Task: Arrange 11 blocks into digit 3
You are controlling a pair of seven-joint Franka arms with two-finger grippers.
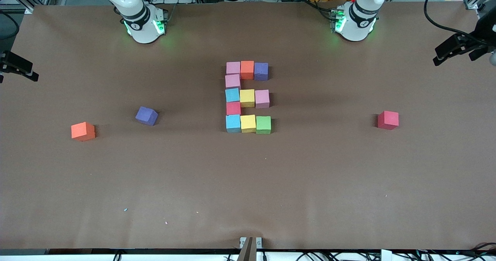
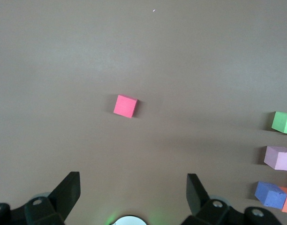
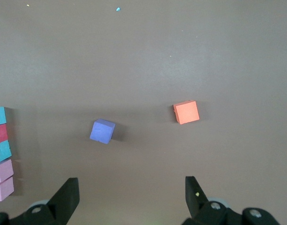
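**Figure sitting mid-table, both grippers hanging released above loose cubes**

The digit 3 point(image 1: 248, 97) is lying at the middle of the table point(image 1: 248, 183), showing from the front as a mirrored, E-like figure of touching cubes. Its row farthest from the front camera is reading pink, orange, purple; one pink cube is sitting under that; the middle row is running cyan, yellow, pink; a red cube follows; the nearest row is running cyan, yellow, green.

Three more blocks are lying apart from it. A loose orange block point(image 1: 83, 131) and a loose purple block point(image 1: 146, 115), the latter turned askew, are resting toward the right arm's end of the table. A loose red block point(image 1: 388, 120) is resting toward the left arm's end.

In the front view the arms' bases are showing at the top edge; both hands are showing at the side edges. The left gripper point(image 2: 133, 194) is hanging with fingers spread wide and holding nothing, over bare table short of the loose red block. The right gripper point(image 3: 132, 197) is likewise spread and empty, over bare table short of the loose purple block. Each wrist view is catching only an edge of the figure, with its cubes cropped.
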